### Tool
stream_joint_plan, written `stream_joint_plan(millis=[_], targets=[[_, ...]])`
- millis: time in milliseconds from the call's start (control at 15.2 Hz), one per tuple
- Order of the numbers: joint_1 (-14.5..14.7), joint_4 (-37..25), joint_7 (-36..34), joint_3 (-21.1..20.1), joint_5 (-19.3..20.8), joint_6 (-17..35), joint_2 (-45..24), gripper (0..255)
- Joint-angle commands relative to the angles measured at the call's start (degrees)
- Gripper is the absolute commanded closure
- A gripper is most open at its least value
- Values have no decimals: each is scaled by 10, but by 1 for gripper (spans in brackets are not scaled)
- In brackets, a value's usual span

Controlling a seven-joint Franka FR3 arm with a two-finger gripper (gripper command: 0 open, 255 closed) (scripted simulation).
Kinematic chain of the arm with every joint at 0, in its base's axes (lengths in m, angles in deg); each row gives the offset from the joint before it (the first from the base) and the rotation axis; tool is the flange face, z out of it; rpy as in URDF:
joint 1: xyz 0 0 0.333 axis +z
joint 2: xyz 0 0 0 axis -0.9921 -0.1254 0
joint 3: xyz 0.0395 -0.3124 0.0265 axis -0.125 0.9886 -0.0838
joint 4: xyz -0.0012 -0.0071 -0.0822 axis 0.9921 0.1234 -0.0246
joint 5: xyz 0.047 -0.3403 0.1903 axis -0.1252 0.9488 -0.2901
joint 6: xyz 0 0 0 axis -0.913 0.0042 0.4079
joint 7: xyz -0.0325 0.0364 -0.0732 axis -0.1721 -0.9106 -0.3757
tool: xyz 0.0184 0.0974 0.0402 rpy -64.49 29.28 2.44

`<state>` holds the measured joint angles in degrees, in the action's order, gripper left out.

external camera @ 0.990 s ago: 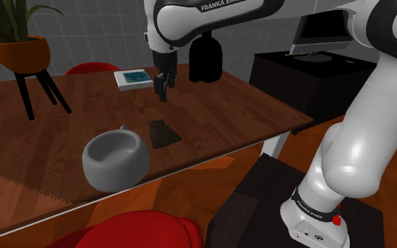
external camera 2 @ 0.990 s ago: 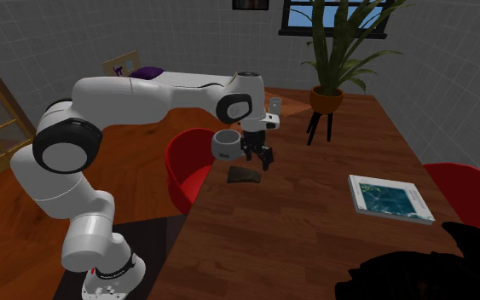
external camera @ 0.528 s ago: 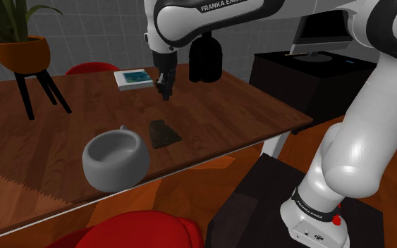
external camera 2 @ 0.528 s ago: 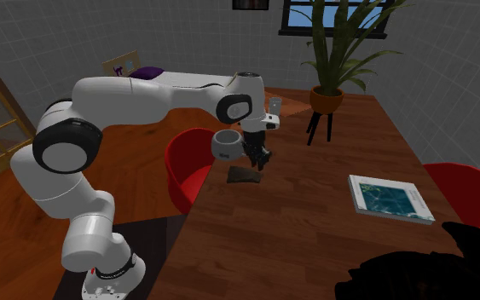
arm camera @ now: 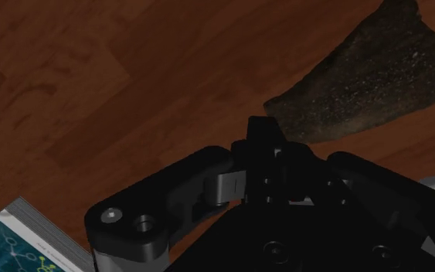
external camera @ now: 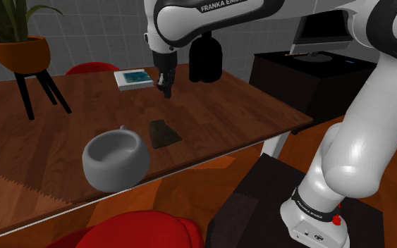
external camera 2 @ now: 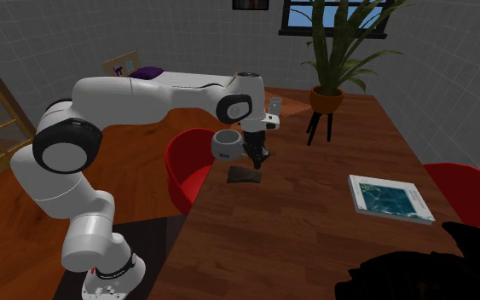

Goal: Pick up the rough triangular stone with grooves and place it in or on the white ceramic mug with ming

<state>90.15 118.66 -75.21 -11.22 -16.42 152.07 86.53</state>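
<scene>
In the wrist view the stone (arm camera: pixel 370 77) is clipped by the picture's edge, and the book (arm camera: pixel 7 243) shows just 1 corner. In the shoulder view the potted plant (external camera: pixel 17 51) — and the nearest red chair (external camera: pixel 144 229) — are cropped.

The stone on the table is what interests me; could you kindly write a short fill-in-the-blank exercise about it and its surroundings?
1. The dark stone lies flat on the table beside the grey ____.
2. The gripper hangs above the table, shut on ____.
3. The chair near the book is coloured ____.
Missing words: mug; nothing; red.
</scene>
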Motion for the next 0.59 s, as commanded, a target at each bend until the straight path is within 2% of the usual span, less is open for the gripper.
stream_joint_plan(millis=[0,198,396,462,528], targets=[[0,0,0,0,0,0,0,0],[1,-30,-197,-1,-44,-12,-55,0],[3,-52,-381,6,-101,-1,-106,0],[4,-56,-415,8,-113,4,-115,0],[5,-50,-415,8,-113,11,-117,0]])
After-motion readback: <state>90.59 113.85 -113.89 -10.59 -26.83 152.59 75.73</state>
